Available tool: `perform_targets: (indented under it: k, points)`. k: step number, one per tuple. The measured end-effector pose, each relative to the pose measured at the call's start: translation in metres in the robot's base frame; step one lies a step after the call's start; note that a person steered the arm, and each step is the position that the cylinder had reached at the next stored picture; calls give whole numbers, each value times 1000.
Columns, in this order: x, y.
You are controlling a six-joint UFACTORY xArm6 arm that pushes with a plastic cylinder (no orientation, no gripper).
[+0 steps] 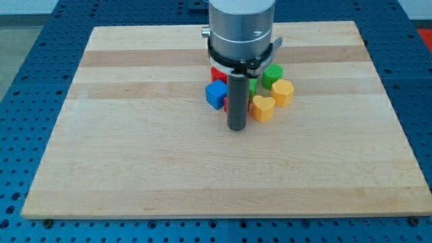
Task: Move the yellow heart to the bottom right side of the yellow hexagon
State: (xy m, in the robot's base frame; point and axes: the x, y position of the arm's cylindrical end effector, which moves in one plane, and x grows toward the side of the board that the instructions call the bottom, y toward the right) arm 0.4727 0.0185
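Note:
The yellow heart (263,108) lies near the middle of the wooden board (135,155). The yellow hexagon (283,92) sits just up and to the right of it, touching or nearly touching. My tip (236,128) is on the board just left of and slightly below the yellow heart, with a small gap between them. The rod hides part of the cluster behind it.
A blue cube (216,94) sits left of the rod. A red block (217,73) is above it, partly under the arm. A green block (273,74) is above the hexagon. Bits of another green block (252,86) and a red block (248,106) show beside the rod.

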Motion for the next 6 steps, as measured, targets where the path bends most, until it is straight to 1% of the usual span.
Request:
perform_targets:
  k: [2,6]
  points:
    - [-4,0]
    - [-40,97]
